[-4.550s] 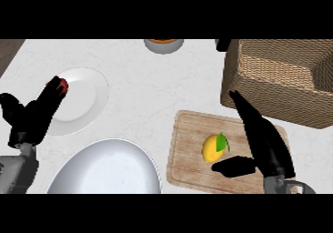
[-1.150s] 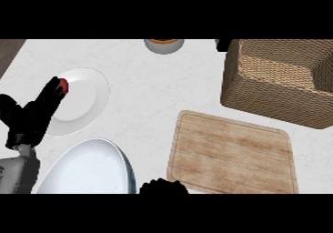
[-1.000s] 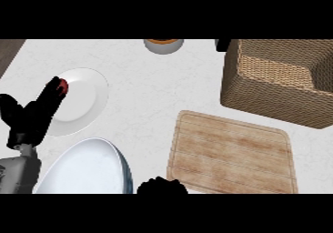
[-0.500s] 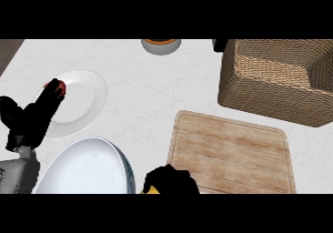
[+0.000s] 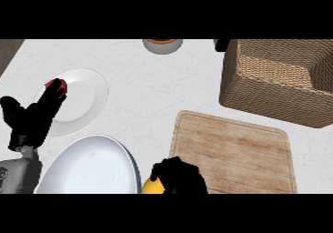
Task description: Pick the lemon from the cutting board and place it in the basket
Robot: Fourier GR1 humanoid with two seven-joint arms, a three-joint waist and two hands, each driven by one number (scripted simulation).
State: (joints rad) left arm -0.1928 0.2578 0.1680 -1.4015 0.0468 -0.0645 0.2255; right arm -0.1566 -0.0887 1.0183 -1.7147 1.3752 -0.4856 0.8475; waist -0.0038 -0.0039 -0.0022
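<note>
The cutting board [image 5: 231,154] lies bare on the pale worktop [image 5: 162,86], and it serves here as the landmark for everything else. The lemon [image 5: 153,186] is off the board, just past its near left corner at the lower edge of the view, where only a yellow part of it shows. The right robot hand [image 5: 179,175] is curled round the lemon from above and the right, its black fingers covering most of the fruit and overlapping the board's near left corner.

The wicker basket [image 5: 283,79] stands beyond the board and a little to its right, close to the board's far edge; whether the two touch cannot be told. Nothing shows inside it.

To the left of the board, just beside the lemon and the right robot hand, lies a large white plate [image 5: 92,166], cut off by the lower edge of the view. Farther left and farther away is a smaller white plate [image 5: 82,98] with a red thing [image 5: 53,84] at its left rim, partly hidden.

The left robot hand [image 5: 31,120] shows well left of the board, fingers straight and pointing up over the smaller plate's left edge, holding nothing, with the grey forearm [image 5: 11,175] below it.

Far beyond the board, at the upper edge of the view, stands a small grey bowl [image 5: 162,44] with something orange in it.
</note>
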